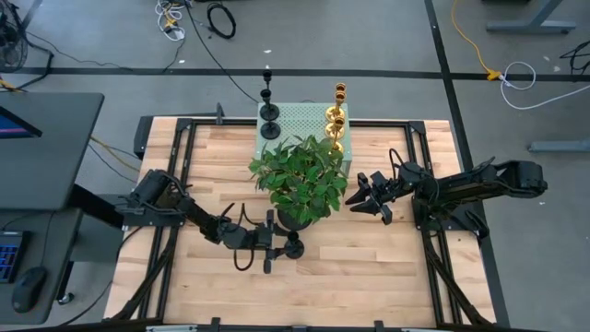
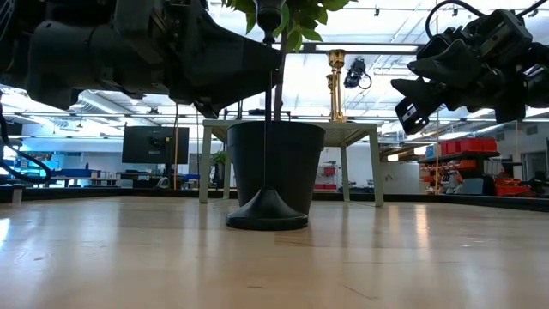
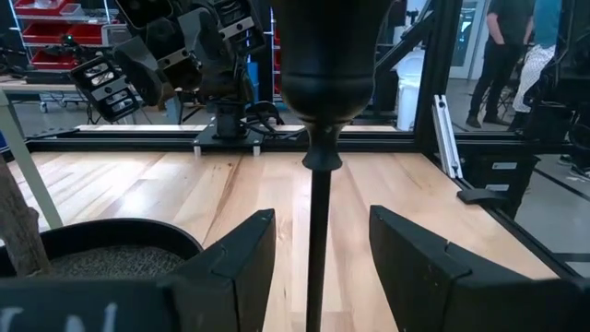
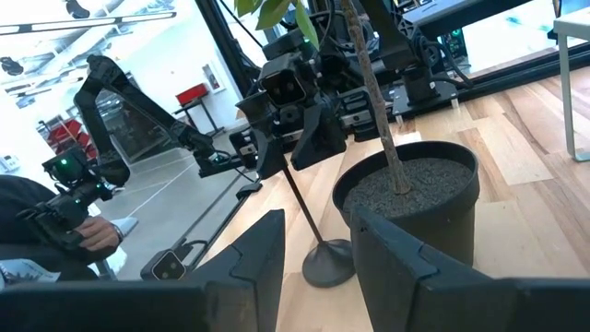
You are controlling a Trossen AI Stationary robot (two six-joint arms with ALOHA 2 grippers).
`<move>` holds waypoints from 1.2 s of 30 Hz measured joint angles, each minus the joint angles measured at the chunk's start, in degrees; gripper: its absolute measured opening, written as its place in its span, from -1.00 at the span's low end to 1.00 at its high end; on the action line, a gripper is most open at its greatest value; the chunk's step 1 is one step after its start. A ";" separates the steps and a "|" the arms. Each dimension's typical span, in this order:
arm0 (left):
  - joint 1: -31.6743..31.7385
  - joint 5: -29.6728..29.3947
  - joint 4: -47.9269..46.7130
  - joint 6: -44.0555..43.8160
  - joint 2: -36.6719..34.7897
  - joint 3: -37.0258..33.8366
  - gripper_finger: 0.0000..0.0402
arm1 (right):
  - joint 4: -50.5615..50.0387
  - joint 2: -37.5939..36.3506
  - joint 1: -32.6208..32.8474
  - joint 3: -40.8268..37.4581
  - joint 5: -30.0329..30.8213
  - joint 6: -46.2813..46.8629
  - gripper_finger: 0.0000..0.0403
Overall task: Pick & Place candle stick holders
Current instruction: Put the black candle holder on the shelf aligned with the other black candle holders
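Note:
A black candle stick holder (image 2: 268, 206) stands upright on its round base on the wooden table, just in front of the plant's black pot (image 2: 296, 163). My left gripper (image 3: 320, 217) is open and comes in level from the table's left. Its fingers stand on either side of the thin stem (image 3: 318, 249) without touching it. My right gripper (image 1: 369, 195) hangs open and empty to the right of the plant (image 1: 300, 177). More holders, black (image 1: 268, 111) and gold (image 1: 336, 118), stand on a pale green stand (image 1: 300, 120) at the far edge.
The leafy plant in its pot fills the table's middle, between the two arms and right behind the black holder. The green stand's legs (image 2: 346, 167) rise beyond the pot. Bare wood lies toward the near edge. A black frame (image 1: 433, 267) borders the table.

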 joint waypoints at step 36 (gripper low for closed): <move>0.00 0.00 0.15 0.11 0.00 0.00 -0.58 | 0.00 0.00 0.00 0.00 0.00 -0.19 -0.38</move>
